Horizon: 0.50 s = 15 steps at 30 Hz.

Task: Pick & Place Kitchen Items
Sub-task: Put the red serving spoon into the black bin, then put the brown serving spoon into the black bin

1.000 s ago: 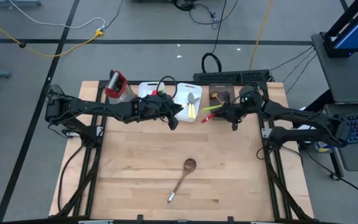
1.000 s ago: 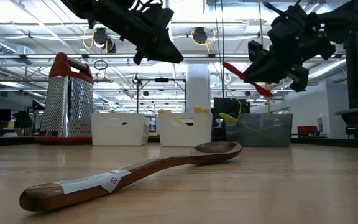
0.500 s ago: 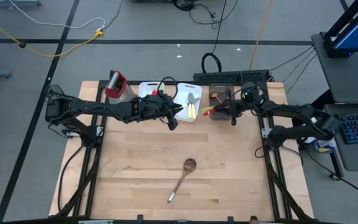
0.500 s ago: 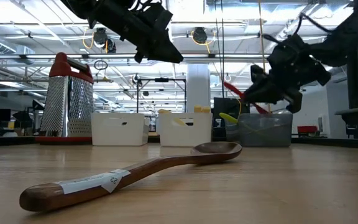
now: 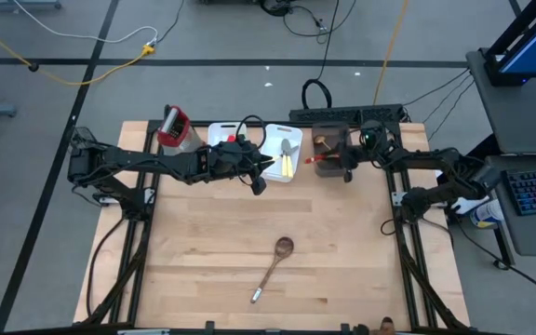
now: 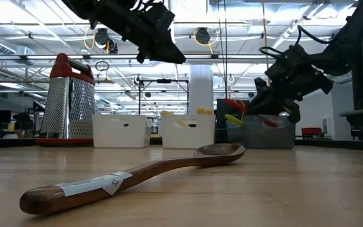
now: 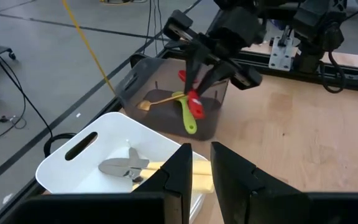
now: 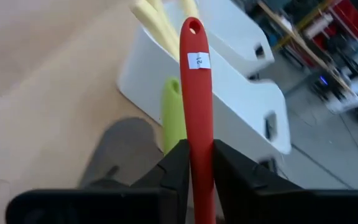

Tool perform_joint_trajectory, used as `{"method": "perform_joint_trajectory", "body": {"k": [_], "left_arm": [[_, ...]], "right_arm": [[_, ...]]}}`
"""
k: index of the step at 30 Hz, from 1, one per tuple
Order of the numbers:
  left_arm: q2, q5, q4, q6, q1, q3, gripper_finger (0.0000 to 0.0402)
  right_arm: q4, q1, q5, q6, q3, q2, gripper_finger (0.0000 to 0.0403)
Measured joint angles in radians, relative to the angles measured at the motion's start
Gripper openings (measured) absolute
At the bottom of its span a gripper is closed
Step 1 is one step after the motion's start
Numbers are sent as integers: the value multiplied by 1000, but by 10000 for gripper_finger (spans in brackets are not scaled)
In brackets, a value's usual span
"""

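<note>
Moved since a second ago: right gripper (image 5: 335,160), shifted slightly at the grey bin (image 5: 329,141) and lowered, red spoon (image 8: 196,106) clamped between its fingers, handle jutting beside the green spatula (image 7: 186,116). Unchanged: left gripper (image 5: 261,173), held high near the white bin (image 7: 98,155), fingers nearly together, holding nothing. Pale wooden table (image 5: 203,242), brown wooden spoon (image 5: 273,267) lying well apart near the front edge, box grater (image 6: 67,99) at the far left corner. Beyond, grey floor with cables, ceiling trusses and lamps.
</note>
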Motion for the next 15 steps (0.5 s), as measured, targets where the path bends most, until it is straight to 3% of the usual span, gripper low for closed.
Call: {"method": "perform_joint_trajectory", "body": {"k": [5,15], "left_arm": [[0,0,0,0,0,0,63],[0,0,0,0,0,0,63]], "right_arm": [[2,2,144,21,0,0,72],[4,2,151,74,0,-1,117]]}}
